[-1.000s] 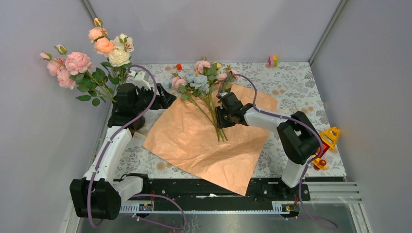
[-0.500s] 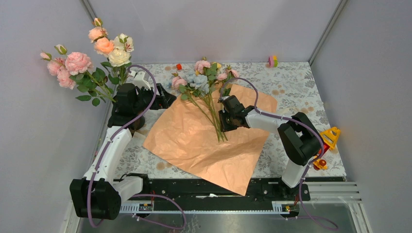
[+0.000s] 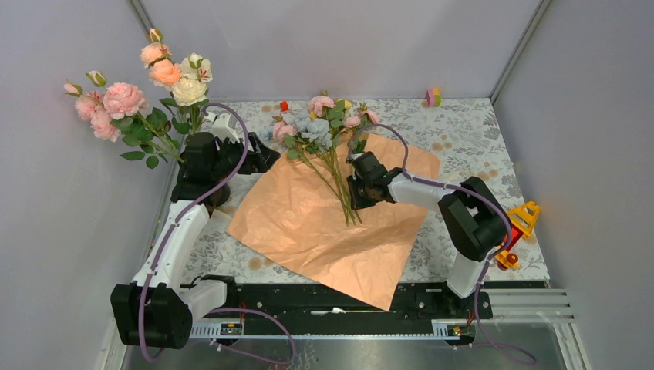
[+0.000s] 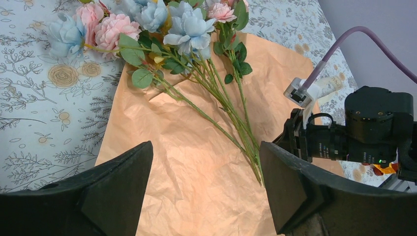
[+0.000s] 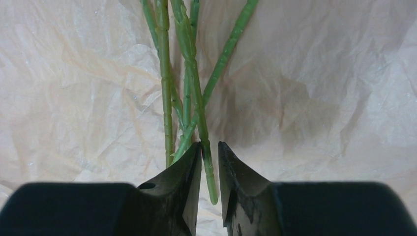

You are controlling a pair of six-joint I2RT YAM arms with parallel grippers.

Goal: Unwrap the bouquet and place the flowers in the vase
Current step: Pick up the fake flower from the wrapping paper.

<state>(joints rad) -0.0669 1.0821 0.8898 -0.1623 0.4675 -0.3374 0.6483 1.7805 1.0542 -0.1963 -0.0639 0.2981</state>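
The peach-orange paper (image 3: 308, 231) lies spread flat, and several flowers (image 3: 324, 127) rest on it, heads toward the far side. My right gripper (image 3: 353, 193) is at the stems' lower ends. In the right wrist view its jaws (image 5: 210, 146) stand narrowly open around one green stem (image 5: 206, 162), with a thin gap on the right side. Left of the paper, my left gripper (image 3: 261, 160) hovers wide open and empty (image 4: 205, 147). Other flowers (image 3: 154, 92) stand upright at the far left. The vase is hidden behind the left arm.
A small coloured block (image 3: 432, 97) and an orange one (image 3: 284, 105) lie at the back of the floral cloth. A yellow and red toy (image 3: 520, 220) sits by the right arm's elbow. Grey walls close in on three sides.
The right gripper has sunk a little onto the stem ends and its jaws have narrowed around one stem. The left arm has not moved.
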